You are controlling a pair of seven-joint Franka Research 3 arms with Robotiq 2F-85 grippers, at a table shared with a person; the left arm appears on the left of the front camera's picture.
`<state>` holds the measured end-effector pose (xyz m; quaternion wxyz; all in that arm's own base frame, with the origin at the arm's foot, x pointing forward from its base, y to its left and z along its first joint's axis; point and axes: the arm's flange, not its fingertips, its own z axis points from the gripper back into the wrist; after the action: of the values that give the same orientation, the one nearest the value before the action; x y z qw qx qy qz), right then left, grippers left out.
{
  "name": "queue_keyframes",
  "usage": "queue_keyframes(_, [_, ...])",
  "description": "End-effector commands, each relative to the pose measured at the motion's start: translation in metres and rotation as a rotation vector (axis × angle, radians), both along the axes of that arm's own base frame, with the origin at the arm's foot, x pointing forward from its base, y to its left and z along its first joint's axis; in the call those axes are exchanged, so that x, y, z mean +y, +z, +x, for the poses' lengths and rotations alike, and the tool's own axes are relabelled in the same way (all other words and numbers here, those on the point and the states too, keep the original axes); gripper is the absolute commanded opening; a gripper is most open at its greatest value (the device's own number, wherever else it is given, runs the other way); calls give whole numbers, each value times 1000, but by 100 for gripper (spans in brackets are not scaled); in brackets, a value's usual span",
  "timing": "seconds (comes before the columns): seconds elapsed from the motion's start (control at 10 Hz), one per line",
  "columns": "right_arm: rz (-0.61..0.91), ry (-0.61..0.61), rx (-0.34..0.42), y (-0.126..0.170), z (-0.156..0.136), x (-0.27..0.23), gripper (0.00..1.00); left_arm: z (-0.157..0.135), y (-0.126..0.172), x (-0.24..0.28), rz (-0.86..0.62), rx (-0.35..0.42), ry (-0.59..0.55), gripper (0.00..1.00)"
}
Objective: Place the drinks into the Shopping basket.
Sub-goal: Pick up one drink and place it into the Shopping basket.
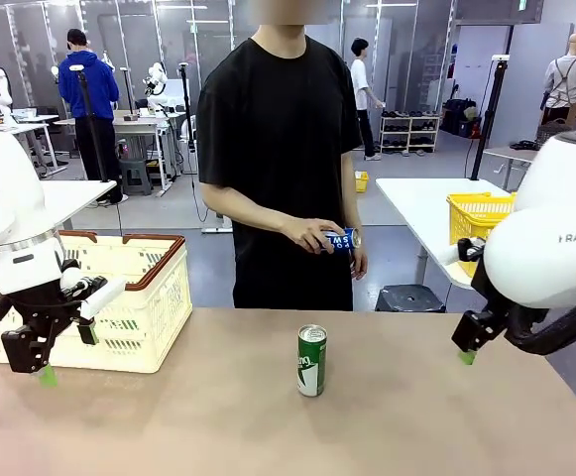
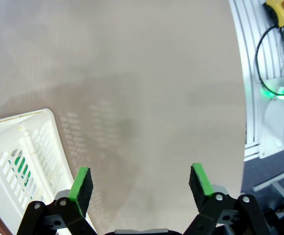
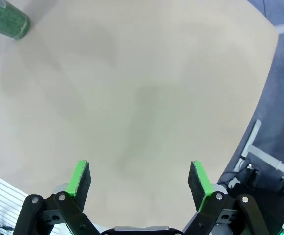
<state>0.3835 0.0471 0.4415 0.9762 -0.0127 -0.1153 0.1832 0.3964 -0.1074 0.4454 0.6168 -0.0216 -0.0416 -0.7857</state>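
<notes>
Left gripper (image 2: 141, 183) spread, empty, just beside cream-white latticed plastic basket (image 2: 19, 147); right gripper (image 3: 140, 178) spread, empty; slim green metal can (image 1: 311, 361) upright between them, apart from both

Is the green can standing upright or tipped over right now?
Upright: the green can stands on its base on the table, silver top up, outside the shopping basket.

Glossy painted metal: green can (image 1: 311, 360), table centre; blue can (image 1: 339, 241) at 12 o'clock of it. Smooth latticed plastic, slight sheen: Shopping basket (image 1: 139, 327) at 9 o'clock. Matt, smooth tabletop (image 1: 268, 426). Matt black cloth: shirt (image 1: 278, 119).
</notes>
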Motion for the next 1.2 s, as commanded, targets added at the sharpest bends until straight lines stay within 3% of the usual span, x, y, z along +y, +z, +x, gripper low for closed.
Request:
queue_keyframes(0.0, [54,12,-15,-10,-2,-2,100,-1,2,-2,3,-4,15,100])
queue_keyframes(0.5, [31,-22,0,-2,3,-3,100,0,0,0,0,0,0,100])
queue_keyframes(0.6, [31,-22,0,-2,3,-3,100,-5,4,-10,-55,-8,-36,100])
queue_keyframes(1.0, [31,-22,0,-2,3,-3,100,-13,33,-78,-160,-147,-80,100])
queue_keyframes(1.1, [31,-22,0,-2,3,-3,100,-8,40,-99,-175,-146,-82,100])
